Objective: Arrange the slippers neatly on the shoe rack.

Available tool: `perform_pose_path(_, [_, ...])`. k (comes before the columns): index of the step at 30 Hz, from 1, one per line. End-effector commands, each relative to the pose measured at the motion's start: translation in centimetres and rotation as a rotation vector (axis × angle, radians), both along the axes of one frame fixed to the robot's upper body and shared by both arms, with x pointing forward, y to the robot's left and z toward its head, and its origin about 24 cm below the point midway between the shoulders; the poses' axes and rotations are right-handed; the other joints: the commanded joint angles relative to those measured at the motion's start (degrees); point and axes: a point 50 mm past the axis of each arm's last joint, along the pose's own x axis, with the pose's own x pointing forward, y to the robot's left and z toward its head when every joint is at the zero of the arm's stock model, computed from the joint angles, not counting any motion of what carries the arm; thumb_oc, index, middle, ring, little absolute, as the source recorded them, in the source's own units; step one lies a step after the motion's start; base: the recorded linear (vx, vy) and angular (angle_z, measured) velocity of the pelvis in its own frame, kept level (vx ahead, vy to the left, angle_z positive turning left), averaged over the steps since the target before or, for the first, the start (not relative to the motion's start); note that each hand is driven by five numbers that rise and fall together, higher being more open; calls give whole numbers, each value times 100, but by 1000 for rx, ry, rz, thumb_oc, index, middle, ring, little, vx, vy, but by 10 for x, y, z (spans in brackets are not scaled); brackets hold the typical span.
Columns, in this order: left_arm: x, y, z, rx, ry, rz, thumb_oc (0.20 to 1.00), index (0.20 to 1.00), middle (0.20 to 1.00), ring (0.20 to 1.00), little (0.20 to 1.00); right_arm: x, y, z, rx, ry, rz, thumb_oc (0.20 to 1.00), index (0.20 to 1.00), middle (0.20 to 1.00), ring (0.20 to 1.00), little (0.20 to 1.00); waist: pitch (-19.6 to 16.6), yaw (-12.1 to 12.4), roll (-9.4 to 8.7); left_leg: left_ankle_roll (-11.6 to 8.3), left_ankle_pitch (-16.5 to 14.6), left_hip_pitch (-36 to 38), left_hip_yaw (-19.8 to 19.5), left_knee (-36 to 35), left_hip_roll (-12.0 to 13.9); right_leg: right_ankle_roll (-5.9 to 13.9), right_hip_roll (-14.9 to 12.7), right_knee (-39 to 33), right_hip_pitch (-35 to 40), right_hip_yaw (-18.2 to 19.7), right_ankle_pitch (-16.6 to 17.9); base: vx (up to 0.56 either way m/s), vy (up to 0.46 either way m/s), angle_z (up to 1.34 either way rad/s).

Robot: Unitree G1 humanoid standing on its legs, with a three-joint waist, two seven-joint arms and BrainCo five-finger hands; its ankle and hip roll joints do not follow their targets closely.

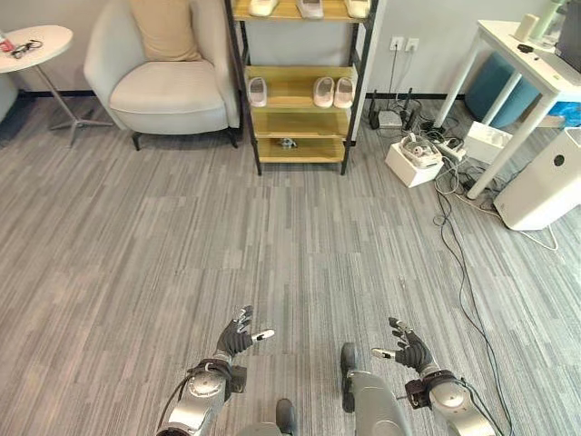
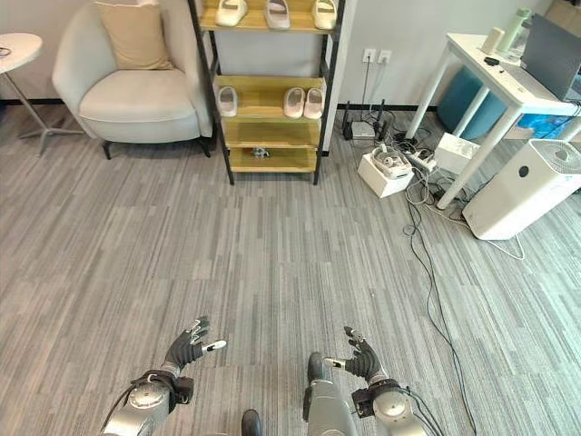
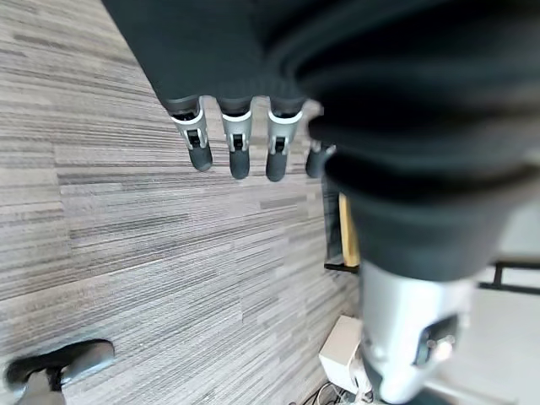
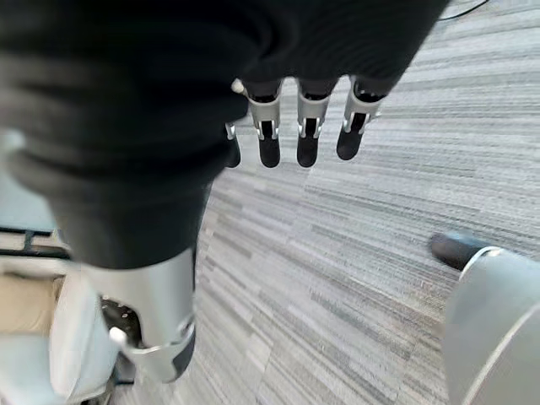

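Left robot hand (image 1: pixel 238 338) and right robot hand (image 1: pixel 408 347), empty, fingers spread.

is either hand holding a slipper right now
No, the left hand and right hand hang open over bare floor; slippers sit on the shoe rack.

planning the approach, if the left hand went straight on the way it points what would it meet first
The left hand points ahead over bare floor; the way looks free up to the shoe rack, probably its lower shelves, though depth is unclear.

Right hand (image 4: pixel 287 126) held over the grey striped floor (image 4: pixel 354 253), fingers (image 4: pixel 308 139) straight and holding nothing, thumb (image 4: pixel 156 325) off to one side, pale armchair (image 4: pixel 42 354) in the corner
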Motion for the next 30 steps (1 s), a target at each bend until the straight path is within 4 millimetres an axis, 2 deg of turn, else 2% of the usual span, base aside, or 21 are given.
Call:
perform_pose_path(1, [22,-14,24,-50,-152,-14,1000,1000,1000,1000,1000,17,-1,18,14,-117,-15,1000,1000,1000,1000,1000,-95,-125,49,-379,-959,897,-62,98,416,102,233,-343,743,-72,491,400,-295,44])
perform_pose_path(3, [19,-13,24,-69,-150,-19,1000,1000,1000,1000,1000,15,-9,21,10,-127,-17,1000,1000,1000,1000,1000,-181,-130,91,-621,-782,662,-28,964,633,-93,371,-339,1025,-96,341,324,-261,61])
perform_pose_path(4, [19,-13,24,-70,-150,-19,1000,1000,1000,1000,1000,15,-9,21,10,-126,-17,1000,1000,1000,1000,1000,-186,-136,97,-627,-802,640,-35,1000,642,-98,376,-341,1023,-104,341,206,-213,39])
perform_pose_path(5, [15,-9,22,-70,-138,-16,1000,1000,1000,1000,1000,14,-16,24,8,-135,-24,1000,1000,1000,1000,1000,-132,-67,86,-740,-368,183,-99,1949,679,-267,433,-394,1293,-85,202,119,-141,18])
perform_pose_path(6, [15,-9,22,-70,-138,-16,1000,1000,1000,1000,1000,14,-16,24,8,-135,-24,1000,1000,1000,1000,1000,-141,-83,93,-744,-396,136,-119,2012,689,-271,438,-395,1283,-103,204,176,-201,1])
perform_pose_path(8, [11,-3,20,-70,-122,9,1000,1000,1000,1000,1000,14,-25,28,-12,-144,-33,1000,1000,1000,1000,1000,-22,-22,49,-824,90,-352,-259,3003,662,-465,457,-372,1493,-110,30,198,-177,-8])
perform_pose_path(9, [7,3,16,-71,-104,41,1000,1000,1000,1000,1000,11,-33,27,-22,-134,-65,1000,1000,1000,1000,1000,90,105,-51,-740,3,-1019,-132,3241,681,-531,342,-389,1756,-126,-204,236,-166,1])
perform_pose_path(10, [7,3,16,-71,-104,41,1000,1000,1000,1000,1000,11,-33,27,-22,-134,-65,1000,1000,1000,1000,1000,92,106,-49,-740,-1,-1019,-133,3246,684,-531,344,-388,1758,-126,-204,362,-101,11])
perform_pose_path(12, [2,5,13,-66,-89,46,1000,1000,1000,1000,1000,9,-39,28,-26,-136,-90,1000,1000,1000,1000,1000,53,200,-11,-675,-156,-1215,-18,2208,745,-457,282,-507,1969,-141,-345,306,37,-1])
perform_pose_path(13, [-1,6,11,-60,-80,45,1000,1000,1000,1000,1000,8,-41,28,-29,-139,-101,1000,1000,1000,1000,1000,49,245,46,-710,113,-1338,-27,1589,797,-441,307,-552,2086,-166,-421,189,47,2])
perform_pose_path(15, [-1,6,11,-59,-80,45,1000,1000,1000,1000,1000,8,-41,28,-29,-139,-101,1000,1000,1000,1000,1000,56,246,42,-710,121,-1321,-25,1573,792,-440,303,-554,2097,-165,-422,265,78,7])
perform_pose_path(16, [1,5,14,-43,-91,26,1000,1000,1000,1000,1000,10,-44,29,-44,-148,-124,1000,1000,1000,1000,1000,70,388,203,-872,796,-1679,70,309,939,-412,394,-647,2542,-202,-670,548,186,-20])
perform_pose_path(18, [0,3,13,-29,-92,10,1000,1000,1000,1000,1000,9,-39,27,-45,-139,-92,1000,1000,1000,1000,1000,-59,386,278,-875,971,-1391,104,19,966,-317,392,-683,2724,-83,-761,518,221,-4])
perform_pose_path(19, [-1,3,13,-29,-92,9,1000,1000,1000,1000,1000,9,-39,27,-45,-138,-93,1000,1000,1000,1000,1000,-56,392,275,-875,969,-1382,111,18,964,-316,389,-683,2729,-77,-763,488,270,-31])
perform_pose_path(20, [-2,5,14,-19,-97,-4,1000,1000,1000,1000,1000,9,-33,26,-32,-135,-74,1000,1000,1000,1000,1000,-174,425,151,-735,744,-1276,170,265,819,-208,175,-622,2838,120,-808,310,173,-57])
perform_pose_path(21, [-2,5,14,-18,-97,-4,1000,1000,1000,1000,1000,9,-33,26,-32,-135,-74,1000,1000,1000,1000,1000,-174,427,151,-735,742,-1277,172,267,819,-208,174,-621,2837,122,-808,404,235,-75])
perform_pose_path(23, [1,6,16,-5,-99,-10,1000,1000,1000,1000,1000,13,-24,25,1,-138,-69,1000,1000,1000,1000,1000,-226,485,33,-546,413,-1294,304,609,683,-69,-37,-234,2703,261,-796,258,180,-30])
perform_pose_path(24, [2,6,17,-6,-103,-12,1000,1000,1000,1000,1000,14,-21,25,8,-141,-62,1000,1000,1000,1000,1000,-229,485,19,-484,327,-1250,327,662,634,-26,-75,-22,2612,274,-744,281,227,-19])
perform_pose_path(27, [14,4,26,11,-142,-38,1000,1000,1000,1000,1000,22,-12,28,27,-161,-44,1000,1000,1000,1000,1000,-107,469,13,-263,50,-1065,390,738,473,137,-158,1244,1954,347,-271,151,133,-1])
perform_pose_path(29, [17,4,28,22,-153,-45,1000,1000,1000,1000,1000,24,-8,29,38,-169,-39,1000,1000,1000,1000,1000,-51,436,53,-211,-31,-863,411,695,452,123,-187,1622,1624,251,-31,158,44,25])
perform_pose_path(30, [19,3,31,20,-165,-50,1000,1000,1000,1000,1000,23,-7,29,47,-169,-39,1000,1000,1000,1000,1000,-24,374,101,-216,-104,-642,417,590,460,47,-161,1453,1381,83,-94,238,-17,17])
